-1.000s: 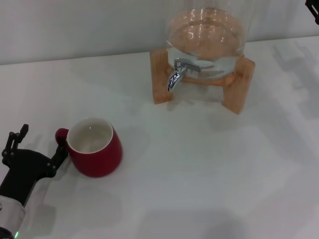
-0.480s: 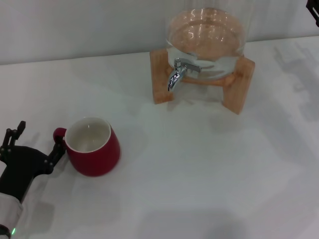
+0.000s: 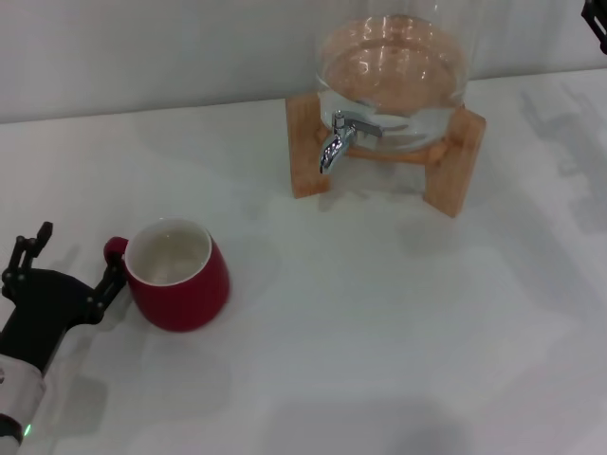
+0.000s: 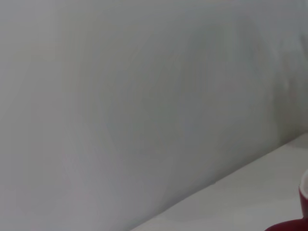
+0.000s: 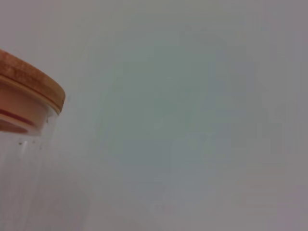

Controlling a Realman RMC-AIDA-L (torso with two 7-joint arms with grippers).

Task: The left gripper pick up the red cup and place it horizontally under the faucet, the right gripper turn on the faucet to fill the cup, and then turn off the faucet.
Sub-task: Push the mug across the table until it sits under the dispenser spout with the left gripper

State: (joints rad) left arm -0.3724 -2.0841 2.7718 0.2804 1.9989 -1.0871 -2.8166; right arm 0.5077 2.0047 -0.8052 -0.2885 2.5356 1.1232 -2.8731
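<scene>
The red cup stands upright on the white table at the front left, its white inside showing and its handle pointing left. My left gripper is open just left of the cup, with one finger against the handle side and the other finger farther left. A sliver of the cup shows in the left wrist view. The silver faucet sticks out from the glass jar on its wooden stand at the back. Only a black tip of my right gripper shows at the top right edge.
The white table stretches between the cup and the stand. A pale wall runs behind it. The right wrist view shows the jar's wooden lid and the wall.
The cup has slid slightly to the left, and my left gripper has shifted a little with it, staying open beside the handle. The faucet and jar have not moved.
</scene>
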